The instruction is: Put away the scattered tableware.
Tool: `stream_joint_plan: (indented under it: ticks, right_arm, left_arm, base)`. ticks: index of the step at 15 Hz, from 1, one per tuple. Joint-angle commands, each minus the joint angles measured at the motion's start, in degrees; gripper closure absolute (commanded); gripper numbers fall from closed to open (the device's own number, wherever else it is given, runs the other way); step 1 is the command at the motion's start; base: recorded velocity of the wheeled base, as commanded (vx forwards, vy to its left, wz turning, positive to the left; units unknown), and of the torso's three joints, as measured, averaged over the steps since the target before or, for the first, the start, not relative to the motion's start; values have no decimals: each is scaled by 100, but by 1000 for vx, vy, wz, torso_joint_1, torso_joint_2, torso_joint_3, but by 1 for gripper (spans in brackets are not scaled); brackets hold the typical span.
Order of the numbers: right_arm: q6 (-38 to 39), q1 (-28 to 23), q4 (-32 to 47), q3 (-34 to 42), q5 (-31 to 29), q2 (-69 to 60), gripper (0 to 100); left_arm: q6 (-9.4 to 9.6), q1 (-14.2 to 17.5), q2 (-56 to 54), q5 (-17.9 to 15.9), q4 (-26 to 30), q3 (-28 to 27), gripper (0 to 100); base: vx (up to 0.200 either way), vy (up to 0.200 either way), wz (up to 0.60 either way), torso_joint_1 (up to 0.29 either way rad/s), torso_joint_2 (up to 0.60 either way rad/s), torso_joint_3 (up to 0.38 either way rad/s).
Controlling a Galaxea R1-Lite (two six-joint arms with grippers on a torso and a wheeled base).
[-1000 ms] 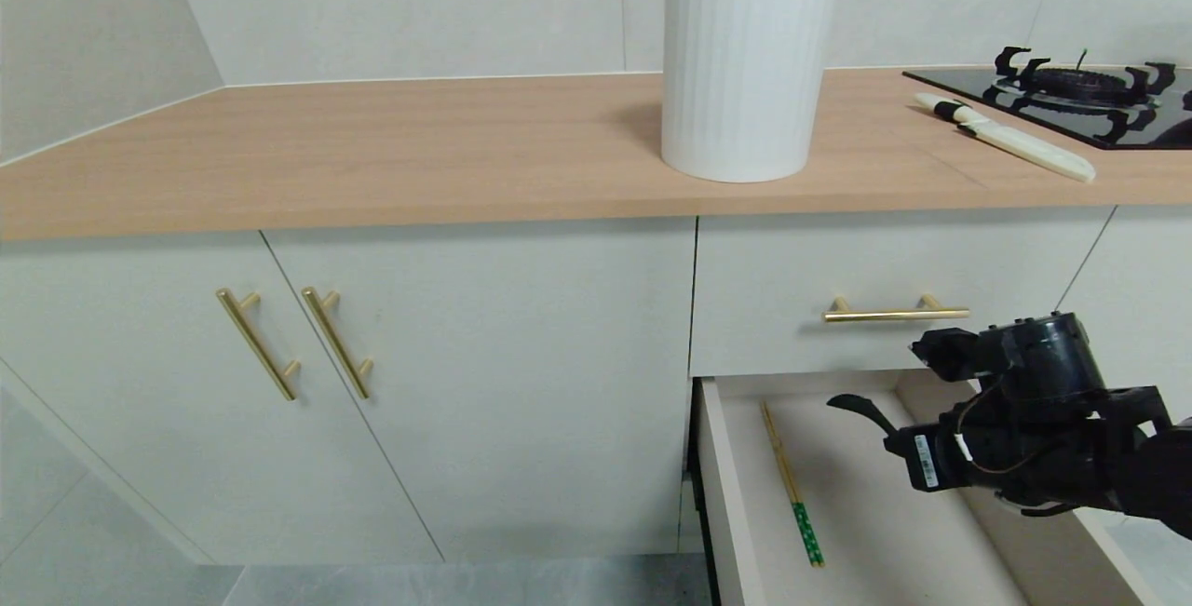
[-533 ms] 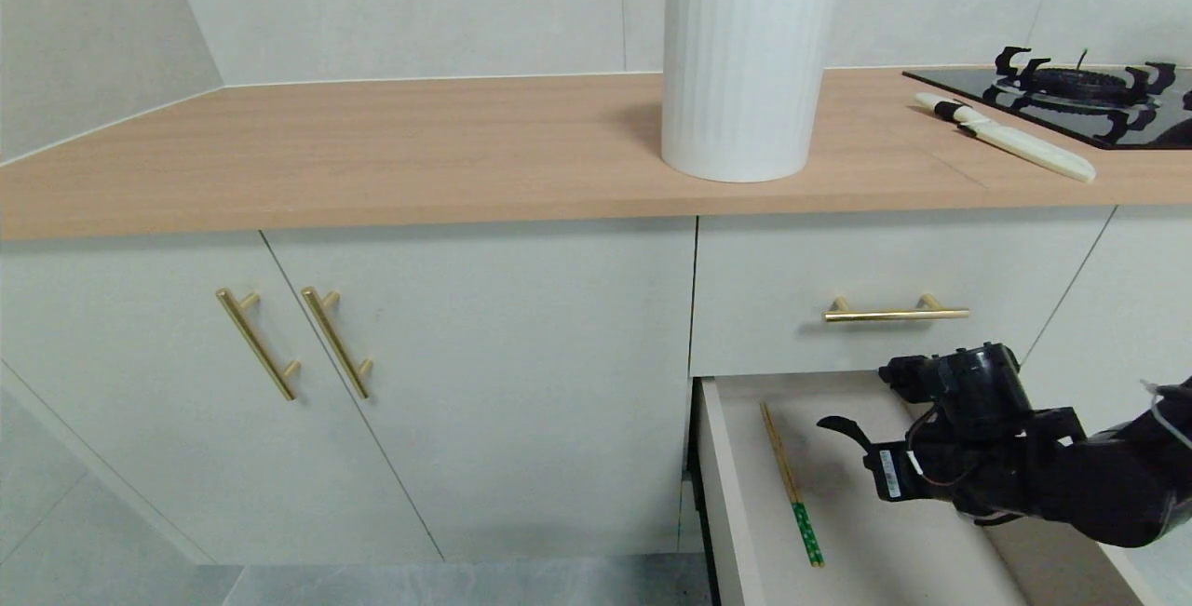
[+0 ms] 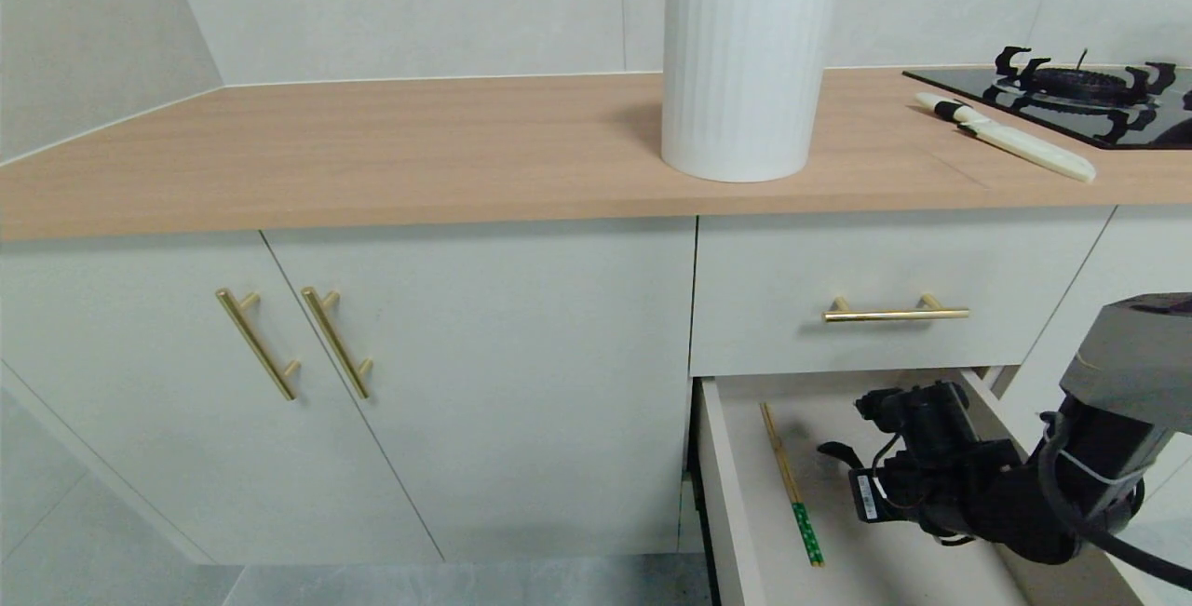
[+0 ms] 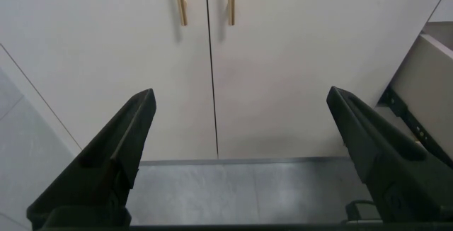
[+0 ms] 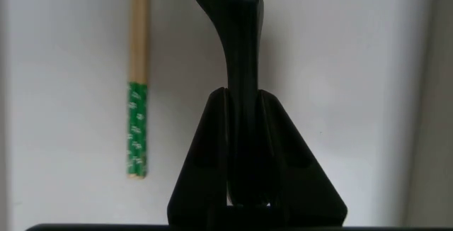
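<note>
Two slim wooden chopsticks (image 3: pixel 790 485), green-patterned ends

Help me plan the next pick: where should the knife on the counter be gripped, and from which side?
Likely the handle, the far end behind the black band, from above, pinching across its width. The knife lies flat and diagonal on the countertop, blade toward the front edge.

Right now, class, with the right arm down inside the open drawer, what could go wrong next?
1. The right pincer sits low in the drawer, below the upper drawer's handle; a careless lift might strike it.
2. It is close beside the chopsticks; a sideways sweep may knock them askew.
3. The knife lies on the countertop; shutting the drawer now would leave it out.
</note>
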Motion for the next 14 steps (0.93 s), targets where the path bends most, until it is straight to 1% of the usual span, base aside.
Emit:
stream_joint_plan:
  ticks: [1,13,14]
  right_arm:
    - [-6,2,-29,-7,-23,307,100]
    - [-14,2,-29,-33,-32,421,100]
    - [-14,2,-20,-33,-23,421,0]
  left_arm:
    - [-2,1,9,-5,-1,0,0]
    - [-2,1,9,-5,-1,0,0]
    - [-2,1,9,-5,-1,0,0]
  base:
    - [0,0,0,0,0,0]
    - [0,0,0,0,0,0]
    - [0,0,0,0,0,0]
